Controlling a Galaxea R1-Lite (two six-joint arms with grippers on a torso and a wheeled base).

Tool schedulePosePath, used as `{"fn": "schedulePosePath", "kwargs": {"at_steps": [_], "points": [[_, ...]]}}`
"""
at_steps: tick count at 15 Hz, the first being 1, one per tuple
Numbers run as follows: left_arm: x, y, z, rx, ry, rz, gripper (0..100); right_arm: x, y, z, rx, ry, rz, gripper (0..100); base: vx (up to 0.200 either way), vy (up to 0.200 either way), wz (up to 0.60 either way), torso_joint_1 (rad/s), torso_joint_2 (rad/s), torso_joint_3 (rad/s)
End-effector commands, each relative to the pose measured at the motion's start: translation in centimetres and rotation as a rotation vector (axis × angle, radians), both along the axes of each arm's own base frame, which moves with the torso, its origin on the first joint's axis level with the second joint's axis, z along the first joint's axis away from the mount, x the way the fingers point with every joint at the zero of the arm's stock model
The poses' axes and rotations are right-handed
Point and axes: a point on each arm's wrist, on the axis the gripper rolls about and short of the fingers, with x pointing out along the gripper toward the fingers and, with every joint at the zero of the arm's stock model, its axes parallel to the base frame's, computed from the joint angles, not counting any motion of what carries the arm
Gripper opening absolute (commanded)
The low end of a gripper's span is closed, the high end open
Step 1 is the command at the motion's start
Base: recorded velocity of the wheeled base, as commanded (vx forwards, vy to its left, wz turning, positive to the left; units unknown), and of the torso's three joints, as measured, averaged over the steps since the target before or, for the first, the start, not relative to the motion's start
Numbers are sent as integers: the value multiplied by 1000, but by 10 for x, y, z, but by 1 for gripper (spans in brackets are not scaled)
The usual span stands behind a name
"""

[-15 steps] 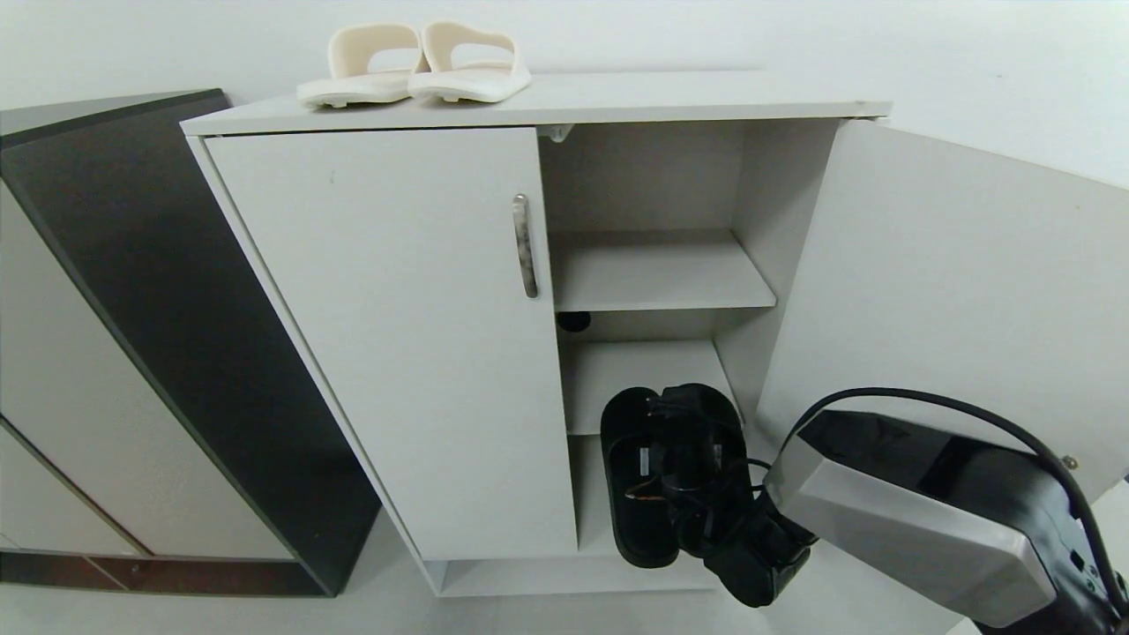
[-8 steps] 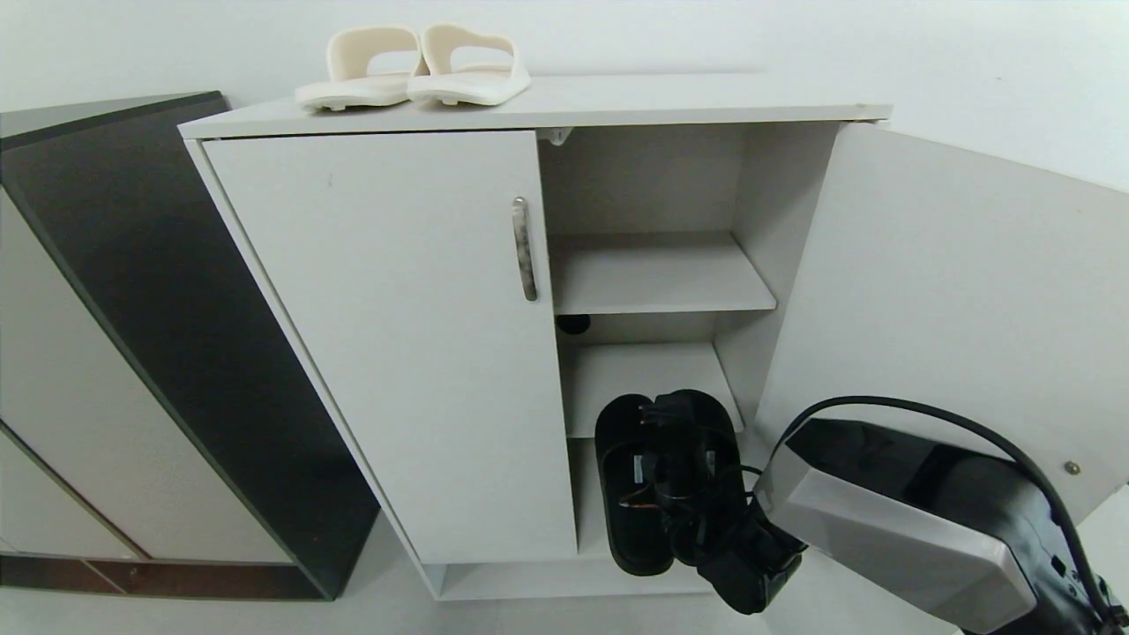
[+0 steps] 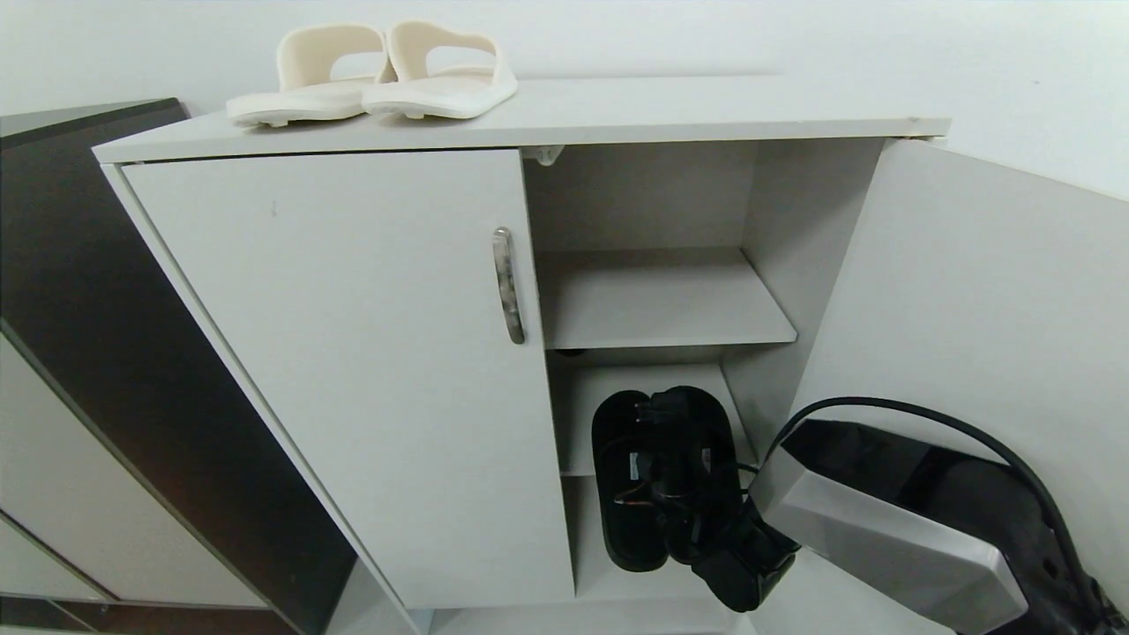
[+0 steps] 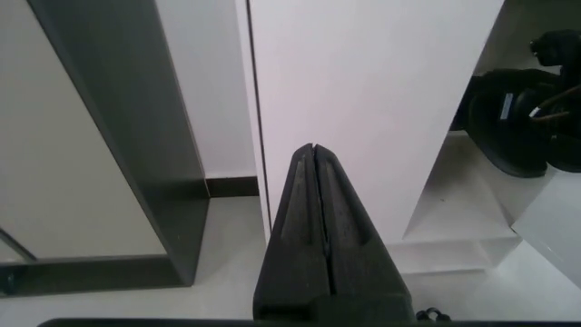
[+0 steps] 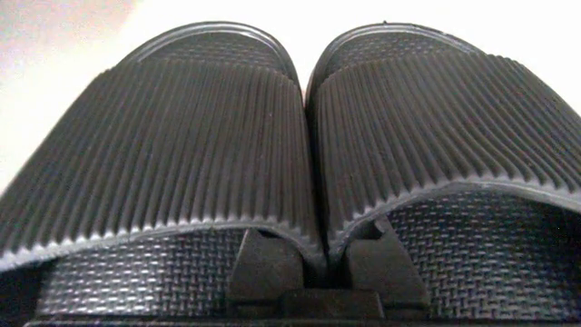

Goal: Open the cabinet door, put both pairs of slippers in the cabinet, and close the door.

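Black ribbed rubber slipper pair (image 3: 657, 476) is clamped by right tool (image 3: 692, 529) at lower shelf (image 3: 609, 414) edge in white cabinet (image 3: 335, 353) open bay; cream slippers (image 3: 379, 75) are set on top; left tool (image 4: 313, 156) is pressed shut

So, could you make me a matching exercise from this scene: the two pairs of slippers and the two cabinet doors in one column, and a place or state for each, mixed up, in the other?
Things
1. black slippers
2. cream slippers
3. left door
4. right door

Places and states
A. swung open
B. on top of the cabinet
C. shut
D. held by the right gripper

Pairs: 1-D, 2-B, 3-C, 4-A.
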Motion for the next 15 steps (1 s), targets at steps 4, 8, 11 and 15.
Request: {"fn": "schedulePosePath", "kwargs": {"at_steps": [4,8,11,15], "points": [[0,0,0,-2,2,2,0,23,7,-2,-14,-39,-13,0,0,0,0,0,0,0],[0,0,0,-3,0,2,0,56,7,6,-10,-43,-49,0,0,0,0,0,0,0],[0,0,0,-5,0,3,0,76,8,18,-7,-48,-70,0,0,0,0,0,0,0],[0,0,0,-7,0,3,0,86,10,20,-10,-41,-76,0,0,0,0,0,0,0]]}}
